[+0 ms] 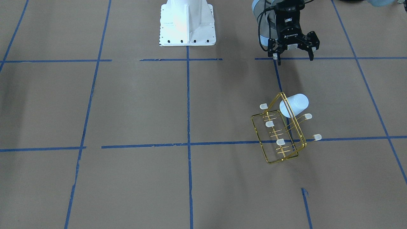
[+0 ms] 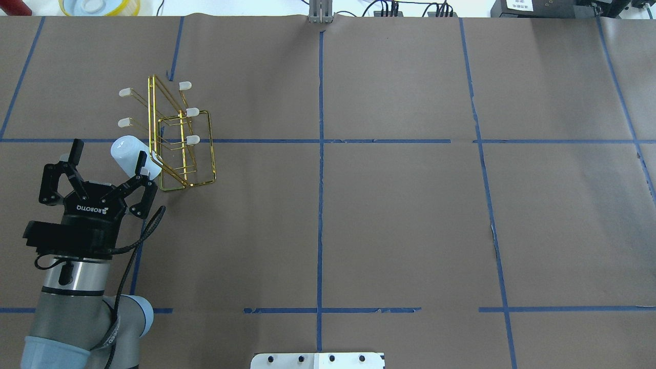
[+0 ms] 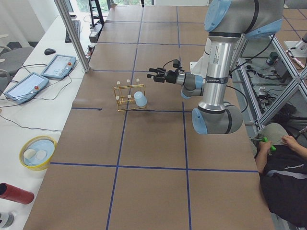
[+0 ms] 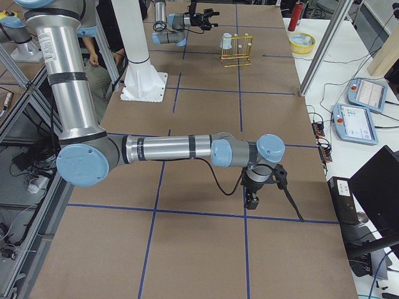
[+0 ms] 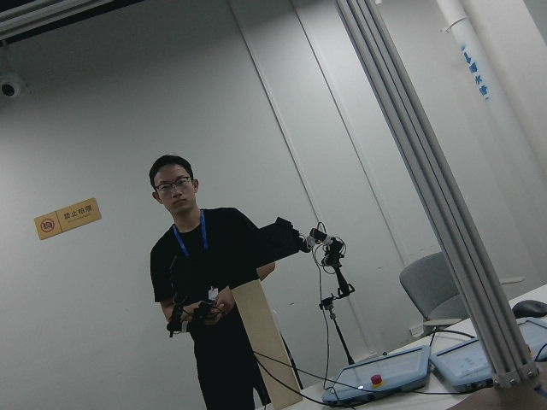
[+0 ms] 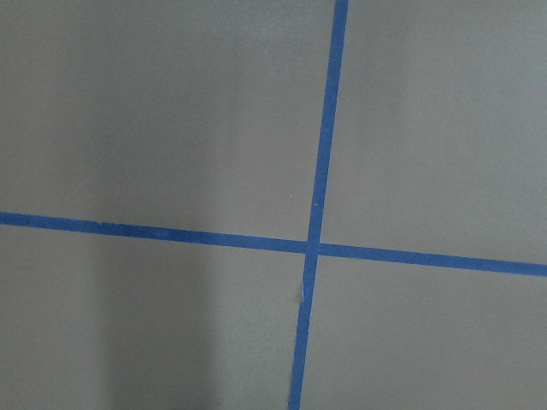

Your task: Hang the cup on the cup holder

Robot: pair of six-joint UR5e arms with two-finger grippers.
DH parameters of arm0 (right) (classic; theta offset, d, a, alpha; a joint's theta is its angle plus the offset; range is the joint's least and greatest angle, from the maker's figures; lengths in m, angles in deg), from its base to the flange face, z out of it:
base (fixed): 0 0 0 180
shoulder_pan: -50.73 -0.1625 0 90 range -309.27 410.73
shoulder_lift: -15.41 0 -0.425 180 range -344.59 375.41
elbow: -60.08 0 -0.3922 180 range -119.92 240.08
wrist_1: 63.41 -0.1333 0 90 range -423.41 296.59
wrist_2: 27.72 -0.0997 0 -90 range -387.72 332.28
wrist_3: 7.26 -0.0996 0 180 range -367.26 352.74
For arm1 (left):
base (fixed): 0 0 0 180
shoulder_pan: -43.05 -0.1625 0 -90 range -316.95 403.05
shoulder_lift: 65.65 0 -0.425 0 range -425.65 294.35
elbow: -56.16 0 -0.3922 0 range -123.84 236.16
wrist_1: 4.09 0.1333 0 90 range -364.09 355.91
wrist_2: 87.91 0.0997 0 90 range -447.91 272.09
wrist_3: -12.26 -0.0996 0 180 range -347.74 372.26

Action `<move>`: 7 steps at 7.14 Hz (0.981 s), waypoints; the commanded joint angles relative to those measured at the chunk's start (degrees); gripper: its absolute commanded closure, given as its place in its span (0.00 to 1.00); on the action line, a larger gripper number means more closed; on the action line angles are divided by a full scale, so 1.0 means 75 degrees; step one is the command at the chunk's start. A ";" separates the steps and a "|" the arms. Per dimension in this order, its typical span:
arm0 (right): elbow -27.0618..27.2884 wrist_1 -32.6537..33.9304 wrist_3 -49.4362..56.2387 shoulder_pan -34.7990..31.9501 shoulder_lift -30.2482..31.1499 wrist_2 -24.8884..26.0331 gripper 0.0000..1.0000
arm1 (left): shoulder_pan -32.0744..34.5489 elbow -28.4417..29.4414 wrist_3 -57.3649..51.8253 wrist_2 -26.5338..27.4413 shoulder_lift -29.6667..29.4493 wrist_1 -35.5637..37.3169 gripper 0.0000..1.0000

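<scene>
The pale cup point(image 1: 294, 105) sits tilted, mouth toward the rack, over a prong at the end of the gold wire cup holder point(image 1: 279, 133) nearest the robot. Both also show in the overhead view: cup point(image 2: 128, 154), cup holder point(image 2: 179, 138). My left gripper point(image 1: 294, 57) is open and empty, raised, a short way back from the cup on the robot's side; in the overhead view point(image 2: 107, 152) one finger overlaps the cup. My right gripper point(image 4: 252, 199) hangs low over bare table far from the rack; I cannot tell whether it is open or shut.
The white robot base point(image 1: 187, 24) stands at the table's near edge. A yellow bowl point(image 2: 100, 6) and a red cylinder point(image 3: 14, 193) lie beyond the table's far edge, at the left. An aluminium post point(image 3: 72, 33) and teach pendants point(image 3: 58, 66) stand beyond the far edge.
</scene>
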 commanded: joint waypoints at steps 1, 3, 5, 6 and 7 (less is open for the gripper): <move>0.0012 0.0000 0.0000 -0.0012 0.0003 0.0000 0.00 | -0.0505 -0.1134 -0.0046 -0.0106 0.0179 0.0717 0.00; 0.0023 0.0000 0.0000 -0.0012 0.0003 0.0000 0.00 | -0.0519 -0.1152 -0.0058 -0.0117 0.0192 0.0922 0.00; 0.0023 0.0000 0.0000 -0.0012 0.0003 0.0000 0.00 | -0.0695 -0.1164 -0.0035 -0.0535 0.0192 0.0946 0.00; 0.0012 0.0000 0.0000 -0.0012 0.0003 0.0000 0.00 | -0.0800 -0.1153 0.0023 -0.0678 0.0192 0.0934 0.00; 0.0023 0.0000 0.0000 -0.0012 0.0003 0.0000 0.00 | -0.0859 -0.1152 0.0024 -0.0692 0.0215 0.0934 0.00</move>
